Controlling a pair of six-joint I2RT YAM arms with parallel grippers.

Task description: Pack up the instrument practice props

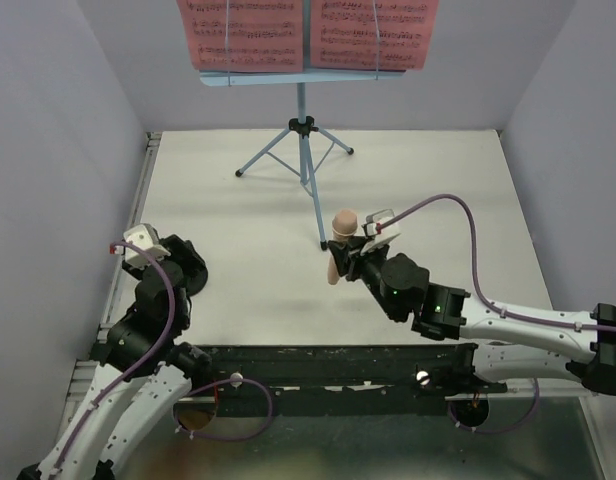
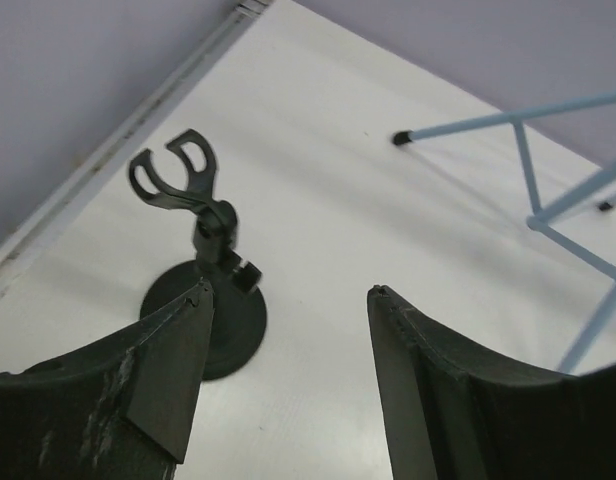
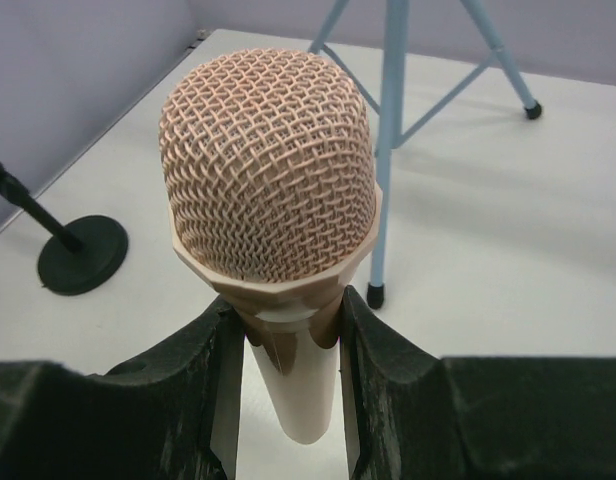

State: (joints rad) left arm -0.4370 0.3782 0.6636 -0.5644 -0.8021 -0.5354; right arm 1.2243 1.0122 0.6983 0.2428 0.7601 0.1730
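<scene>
The light-blue music stand [image 1: 303, 130] stands at the back, with two pink sheet-music pages [image 1: 306, 32] on its desk. My right gripper [image 1: 350, 252] [image 3: 288, 300] is shut on the neck of the beige-pink toy microphone [image 1: 340, 245] [image 3: 268, 170] and holds it upright above the table, mesh head up. The short black mic stand [image 2: 203, 300] stands upright on its round base, its clip [image 2: 178, 175] empty. My left gripper [image 1: 158, 250] [image 2: 288, 290] is open just short of it; its left fingertip [image 2: 193, 310] overlaps the base in the picture. Nothing lies between its fingers.
Grey walls close in the white table [image 1: 428, 180] on three sides, and a rail [image 2: 138, 125] runs along the left wall. The tripod's legs [image 3: 388, 150] spread over the middle back, one foot [image 3: 374, 296] just beyond the microphone. The mic stand [image 3: 83, 255] sits far left.
</scene>
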